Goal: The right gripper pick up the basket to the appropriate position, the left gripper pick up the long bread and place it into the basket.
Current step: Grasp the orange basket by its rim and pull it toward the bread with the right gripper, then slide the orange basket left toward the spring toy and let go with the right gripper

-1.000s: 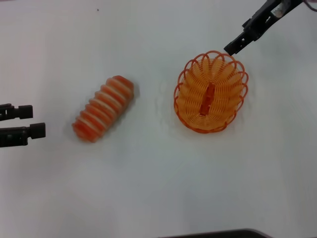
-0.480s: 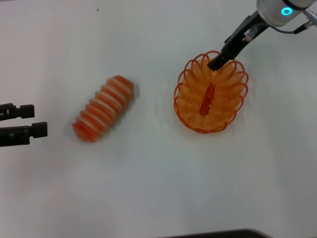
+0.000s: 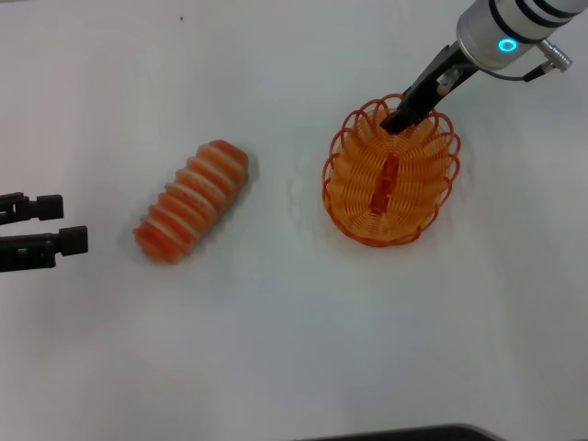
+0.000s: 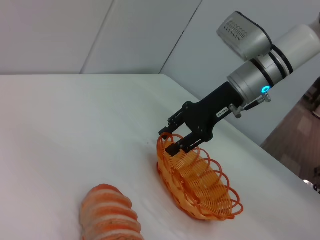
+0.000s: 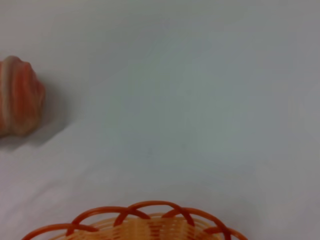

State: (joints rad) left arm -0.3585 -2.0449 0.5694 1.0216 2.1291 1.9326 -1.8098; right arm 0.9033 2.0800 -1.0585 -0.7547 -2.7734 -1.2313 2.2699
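The orange wire basket [image 3: 390, 179] stands on the white table at the right. My right gripper [image 3: 397, 119] is at its far rim, open, with one finger inside and one outside the rim loops. The left wrist view shows this gripper [image 4: 170, 140] straddling the rim of the basket [image 4: 200, 187]. The long bread [image 3: 193, 200], orange-red with cream ridges, lies slantwise left of the basket. It also shows in the left wrist view [image 4: 111, 217] and the right wrist view [image 5: 17, 97]. My left gripper [image 3: 69, 224] is open and empty at the left edge, apart from the bread.
The white table [image 3: 276, 340] carries only the bread and the basket. A dark edge [image 3: 404, 434] runs along the near side. The basket's rim [image 5: 150, 215] fills the lower part of the right wrist view.
My right gripper has come down and in from the far right to the basket's far rim. The basket, the bread and the left gripper have not moved.
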